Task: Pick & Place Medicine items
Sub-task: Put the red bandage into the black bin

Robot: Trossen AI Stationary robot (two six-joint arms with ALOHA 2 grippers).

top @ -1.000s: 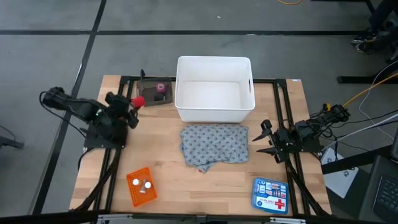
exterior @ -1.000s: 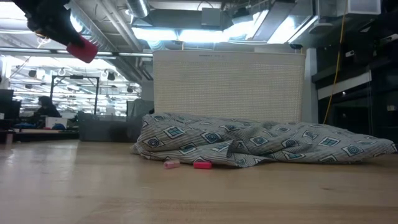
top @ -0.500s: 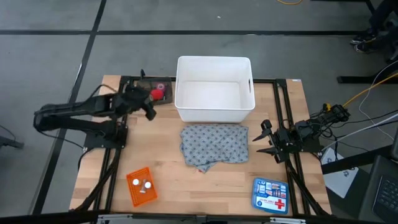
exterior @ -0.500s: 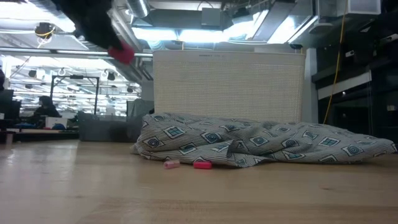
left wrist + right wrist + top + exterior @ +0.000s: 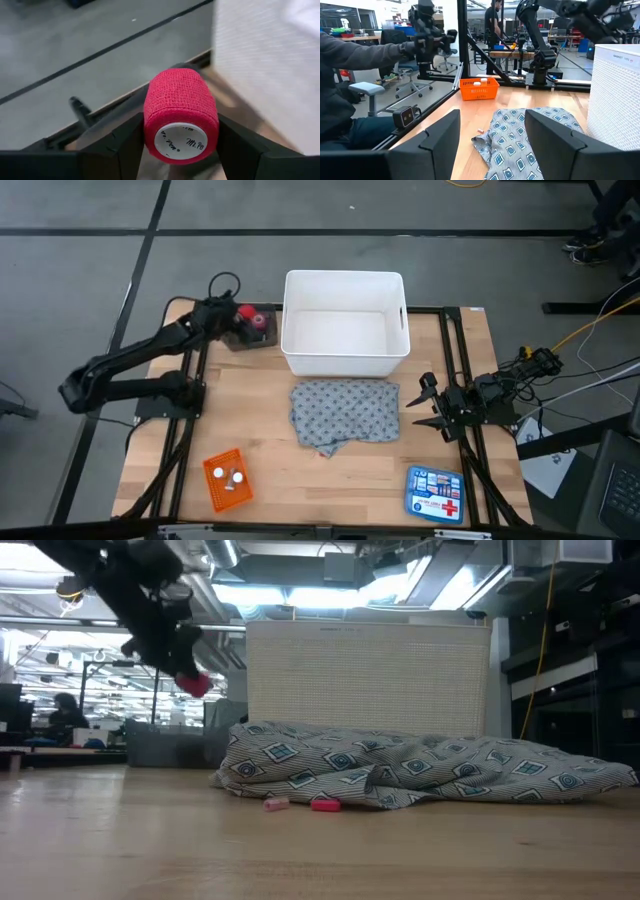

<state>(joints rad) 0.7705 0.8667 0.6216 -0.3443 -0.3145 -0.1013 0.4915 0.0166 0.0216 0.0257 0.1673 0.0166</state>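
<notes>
Left gripper [image 5: 243, 317]: clamped on a red bandage roll [image 5: 180, 115], held in the air just beside the white bin's [image 5: 345, 365] left wall, likely on its way into the dark tray.
Roll's label: end cap reads "Mr. Pen".
Grey cloth [image 5: 344, 416]: flat, touching the bin's near wall.
Orange basket [image 5: 224, 480]: well apart from the bin, holding small white-capped bottles.
Right gripper [image 5: 425, 406]: waiting with fingers spread, near the bin's right corner.

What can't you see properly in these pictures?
- Inside the white bin: the low view shows only its outer wall.
- Dark tray: in the high view, the left claw with its red roll covers part of it.
- Small pink pieces: too tiny in the low view to identify.
- Words on the blue kit: too small.
</notes>
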